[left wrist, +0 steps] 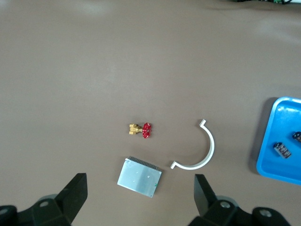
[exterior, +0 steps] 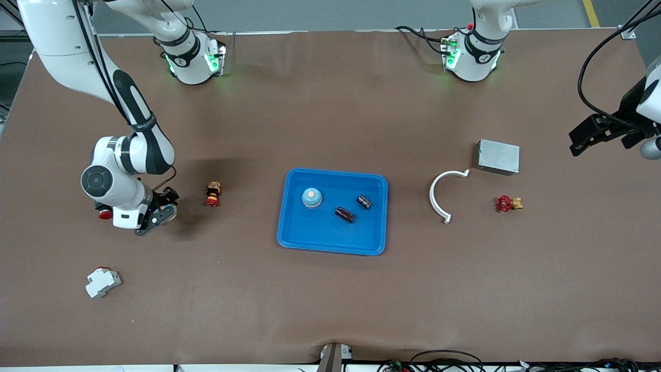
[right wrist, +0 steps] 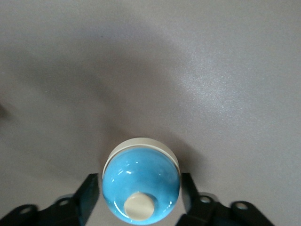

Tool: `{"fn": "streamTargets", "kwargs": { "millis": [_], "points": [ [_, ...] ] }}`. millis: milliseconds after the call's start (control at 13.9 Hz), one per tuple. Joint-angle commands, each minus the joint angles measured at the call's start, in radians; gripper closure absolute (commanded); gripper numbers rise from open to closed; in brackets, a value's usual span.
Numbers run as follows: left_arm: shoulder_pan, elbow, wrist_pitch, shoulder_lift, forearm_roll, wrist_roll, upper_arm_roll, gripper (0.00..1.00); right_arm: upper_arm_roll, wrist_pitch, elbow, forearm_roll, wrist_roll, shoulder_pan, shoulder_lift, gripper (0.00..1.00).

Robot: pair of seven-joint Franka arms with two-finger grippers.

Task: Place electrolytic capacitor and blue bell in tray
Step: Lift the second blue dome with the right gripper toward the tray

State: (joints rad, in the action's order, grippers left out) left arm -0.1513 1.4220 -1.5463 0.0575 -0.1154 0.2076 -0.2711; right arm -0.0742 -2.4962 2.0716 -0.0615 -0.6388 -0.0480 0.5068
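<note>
Bell: the wrist view's edge cuts off its lower rim; in the front view my right tool hides it.
Tray: my left wrist view shows one end only; the rest is cut off.
Left tool: my wrist view's edge cuts off its body.
Red-and-brass piece: a brass valve with a red handwheel.
Capacitors: markings too small to read.

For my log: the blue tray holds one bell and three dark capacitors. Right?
Not three: the front view shows two capacitors beside the bell in the tray. The right gripper is over the table's right-arm end, the left gripper waits over its left-arm end.
</note>
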Motion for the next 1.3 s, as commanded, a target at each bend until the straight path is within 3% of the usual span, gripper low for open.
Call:
{"fn": "streamTargets", "kwargs": {
  "millis": [0, 72, 216, 504, 648, 1080, 1224],
  "points": [
    [0.164, 0.035, 0.05, -0.068, 0.036, -0.08, 0.19, 0.0, 0.013, 0.002, -0.016, -0.017, -0.007, 0.017, 0.01, 0.68],
    [0.205, 0.037, 0.058, -0.074, 0.06, -0.105, 0.245, 0.0, 0.013, 0.002, -0.016, -0.017, -0.007, 0.017, 0.01, 0.77],
    [0.21, 0.037, 0.093, -0.09, 0.082, -0.129, 0.263, 0.0, 0.014, 0.01, -0.016, -0.015, -0.005, 0.016, 0.009, 0.85],
    [0.21, 0.058, 0.132, -0.122, 0.083, -0.128, 0.262, 0.0, 0.016, 0.063, -0.024, -0.009, 0.01, 0.011, -0.011, 0.86],
    [0.208, 0.057, 0.132, -0.116, 0.082, -0.126, 0.254, 0.0, 0.021, 0.159, -0.056, -0.001, 0.036, 0.002, -0.046, 0.86],
    [0.21, 0.055, 0.133, -0.122, 0.082, -0.128, 0.251, 0.0, 0.022, 0.546, -0.305, 0.009, 0.33, -0.133, -0.076, 0.86],
    [0.21, 0.054, 0.133, -0.125, 0.082, -0.128, 0.253, 0.0, 0.022, 0.62, -0.388, 0.04, 0.436, -0.191, -0.073, 0.86]
  ]
}}
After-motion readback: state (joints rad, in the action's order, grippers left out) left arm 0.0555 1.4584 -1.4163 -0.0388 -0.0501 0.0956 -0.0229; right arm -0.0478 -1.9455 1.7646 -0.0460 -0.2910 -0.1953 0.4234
